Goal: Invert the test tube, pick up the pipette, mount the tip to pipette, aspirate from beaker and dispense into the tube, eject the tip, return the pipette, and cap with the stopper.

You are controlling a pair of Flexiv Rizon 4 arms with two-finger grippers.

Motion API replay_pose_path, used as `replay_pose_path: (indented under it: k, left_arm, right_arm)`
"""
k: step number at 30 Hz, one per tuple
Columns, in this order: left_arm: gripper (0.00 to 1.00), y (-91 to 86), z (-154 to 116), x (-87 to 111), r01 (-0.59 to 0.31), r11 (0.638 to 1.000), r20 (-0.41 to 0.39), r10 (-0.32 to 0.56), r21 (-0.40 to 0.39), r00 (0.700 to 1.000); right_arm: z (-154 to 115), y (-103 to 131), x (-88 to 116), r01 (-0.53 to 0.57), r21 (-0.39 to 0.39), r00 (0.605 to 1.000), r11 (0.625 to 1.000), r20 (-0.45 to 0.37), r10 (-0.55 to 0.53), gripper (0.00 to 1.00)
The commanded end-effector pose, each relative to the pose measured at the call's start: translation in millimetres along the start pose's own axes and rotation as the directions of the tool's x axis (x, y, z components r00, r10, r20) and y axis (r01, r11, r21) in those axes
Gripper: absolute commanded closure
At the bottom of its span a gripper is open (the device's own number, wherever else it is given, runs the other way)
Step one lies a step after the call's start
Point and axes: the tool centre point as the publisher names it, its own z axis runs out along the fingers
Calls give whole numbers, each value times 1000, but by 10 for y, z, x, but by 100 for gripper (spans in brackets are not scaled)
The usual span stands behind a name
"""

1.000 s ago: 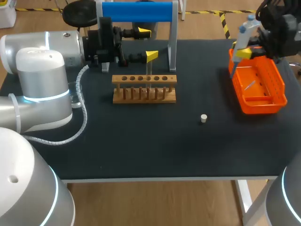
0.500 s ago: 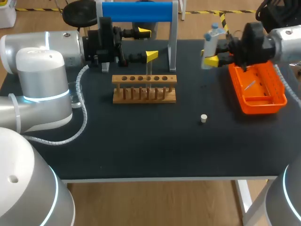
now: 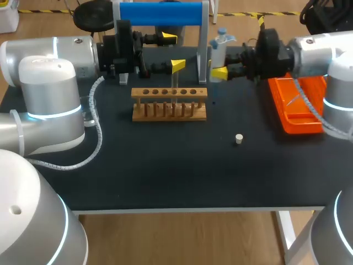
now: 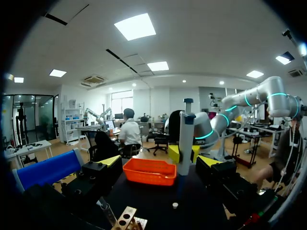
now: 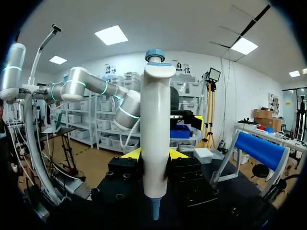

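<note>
The pipette (image 5: 156,139) looks light, stiff and smooth-sided, and I'd judge its thick body the safest hold. My right gripper (image 5: 154,155) is clamped there, carrying it upright, nozzle down, just beside the blue stand (image 3: 160,14). My left gripper (image 3: 172,52) is spread wide near the wooden rack (image 3: 169,105), holding nothing.

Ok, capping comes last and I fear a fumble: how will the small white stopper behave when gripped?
The stopper looks tiny and probably very light, so a stray touch could easily nudge it aside. It seems to stand on end on the table; round in outline, it would likely roll if tipped.
</note>
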Motion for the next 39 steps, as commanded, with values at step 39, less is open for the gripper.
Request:
replay_pose_path:
  k: [39]
  left_arm:
    - [0, -1, 9, -1, 1, 1000, 1, -1, 0, 1000]
  right_arm:
    - [792, -117, -406, -15, -27, 1000, 1000, -23, 14, 100]
